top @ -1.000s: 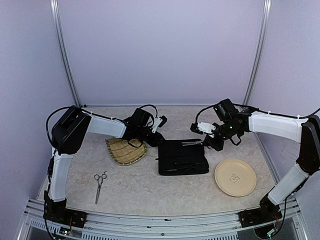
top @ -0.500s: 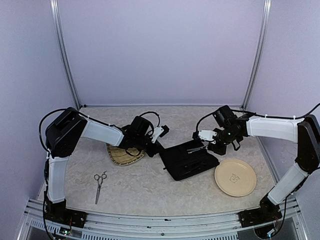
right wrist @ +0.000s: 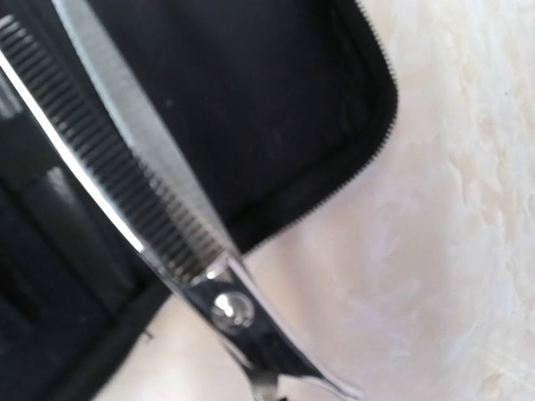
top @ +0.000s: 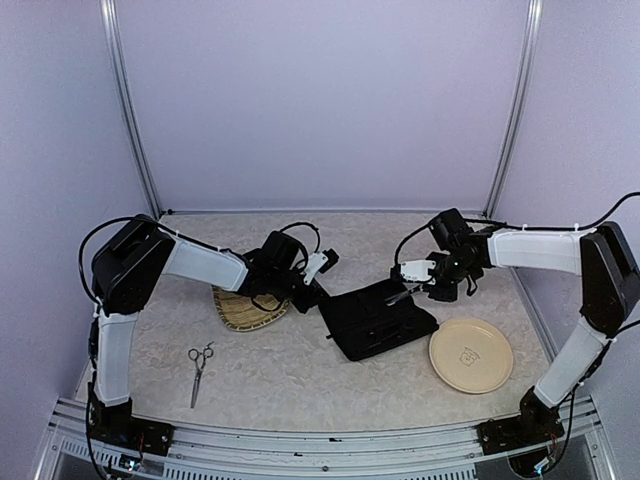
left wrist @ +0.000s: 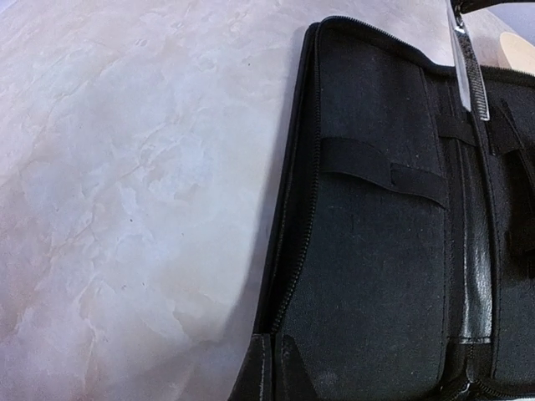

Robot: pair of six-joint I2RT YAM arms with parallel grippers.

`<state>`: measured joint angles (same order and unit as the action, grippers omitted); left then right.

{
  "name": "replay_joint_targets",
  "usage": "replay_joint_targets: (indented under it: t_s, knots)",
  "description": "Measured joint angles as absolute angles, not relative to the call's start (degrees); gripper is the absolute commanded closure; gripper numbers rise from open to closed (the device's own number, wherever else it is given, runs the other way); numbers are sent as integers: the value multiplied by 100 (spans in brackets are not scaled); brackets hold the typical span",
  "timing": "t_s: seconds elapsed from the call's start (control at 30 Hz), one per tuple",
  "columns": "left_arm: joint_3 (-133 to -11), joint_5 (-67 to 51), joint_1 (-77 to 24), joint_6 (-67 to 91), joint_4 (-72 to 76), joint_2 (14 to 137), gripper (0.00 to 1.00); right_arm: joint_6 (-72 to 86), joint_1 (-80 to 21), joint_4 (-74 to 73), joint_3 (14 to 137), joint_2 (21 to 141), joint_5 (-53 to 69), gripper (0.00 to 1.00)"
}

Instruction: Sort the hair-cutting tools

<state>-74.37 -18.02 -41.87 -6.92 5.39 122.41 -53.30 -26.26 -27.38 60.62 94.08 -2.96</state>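
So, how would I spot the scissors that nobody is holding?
Start at the table's near-left part. Between the tray and the near edge, the scissors lie alone on bare tabletop, blades toward that edge. The other pair is held in the right gripper over the case.

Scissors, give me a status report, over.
Both shut: left jaws on case corner, right jaws on scissors, blades over the open case. Second scissors on table, front left. Nothing seen blocking.

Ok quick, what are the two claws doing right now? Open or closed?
Left claw: closed, pinching the edge of the black case.
Right claw: closed, holding a pair of scissors over the case.
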Motion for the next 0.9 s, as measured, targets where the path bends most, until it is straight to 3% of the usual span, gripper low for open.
replay_joint_targets:
  t_s: [0.43,0.9]
  knots:
    - [-7898,-2036,-4082,-493,414,12427,99,-5566,-2598,-2635,7113,10497,-449,100]
    - [-8082,-2178,-4021,-316,252,12672,99,-5321,-2679,-2641,7190,10864,-858,100]
